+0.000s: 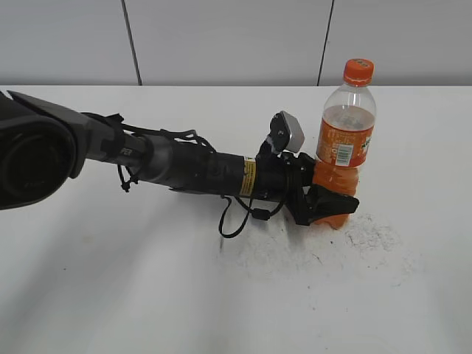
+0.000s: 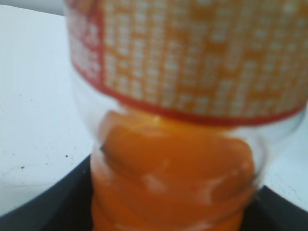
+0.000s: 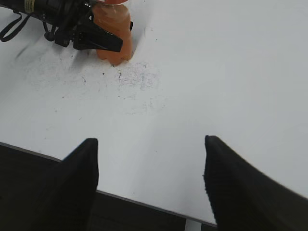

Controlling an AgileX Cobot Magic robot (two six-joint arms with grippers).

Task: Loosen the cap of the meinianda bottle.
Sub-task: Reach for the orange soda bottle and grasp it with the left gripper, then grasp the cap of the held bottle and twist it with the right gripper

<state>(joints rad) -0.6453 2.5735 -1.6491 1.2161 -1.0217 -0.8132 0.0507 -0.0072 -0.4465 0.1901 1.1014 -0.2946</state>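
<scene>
The meinianda bottle point(image 1: 344, 140) stands upright on the white table at right of centre, its orange cap point(image 1: 358, 71) screwed on top. My left gripper point(image 1: 328, 200) is shut around the bottle's lower body, just below the orange label. In the left wrist view the bottle point(image 2: 183, 144) fills the frame, blurred, with a black finger on each side. The cap is out of view there. My right gripper point(image 3: 149, 159) is open and empty above the table's near edge, far from the bottle point(image 3: 113, 31), which shows at the top left of the right wrist view with the left gripper point(image 3: 98, 41) on it.
The left arm point(image 1: 192, 169) lies low across the table from the left with a loose cable loop point(image 1: 234, 217). The tabletop point(image 1: 221, 295) has scuff marks point(image 1: 372, 232) near the bottle. A grey panelled wall point(image 1: 221, 37) runs behind. The table's front edge point(image 3: 144, 199) shows in the right wrist view.
</scene>
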